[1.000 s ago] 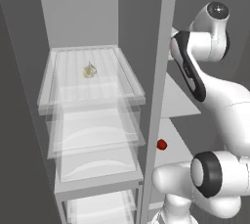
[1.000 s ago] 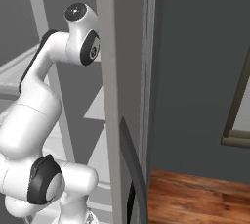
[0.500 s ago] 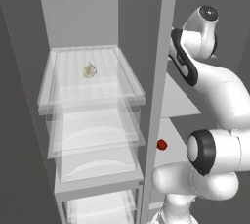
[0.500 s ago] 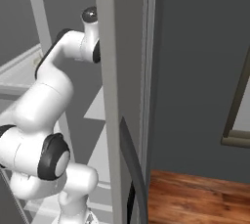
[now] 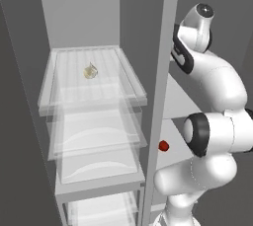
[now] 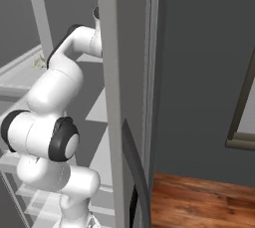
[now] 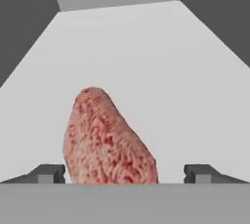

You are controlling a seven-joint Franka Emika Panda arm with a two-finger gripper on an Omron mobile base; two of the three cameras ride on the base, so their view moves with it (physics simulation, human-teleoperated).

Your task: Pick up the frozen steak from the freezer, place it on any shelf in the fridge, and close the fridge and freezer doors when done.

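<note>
Arm [image 5: 212, 77] beside clear shelves [image 5: 94, 96]

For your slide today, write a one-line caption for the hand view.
Open gripper straddling the red frozen steak, which lies on a pale shelf.

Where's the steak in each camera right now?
Hand view: steak low centre, between the open claw's tips, lying on the white shelf.
Left base view: arm reaches over that shelf, right of the divider.
Right base view: shelf beside the arm.
Shared landmark: the white shelf.
</note>
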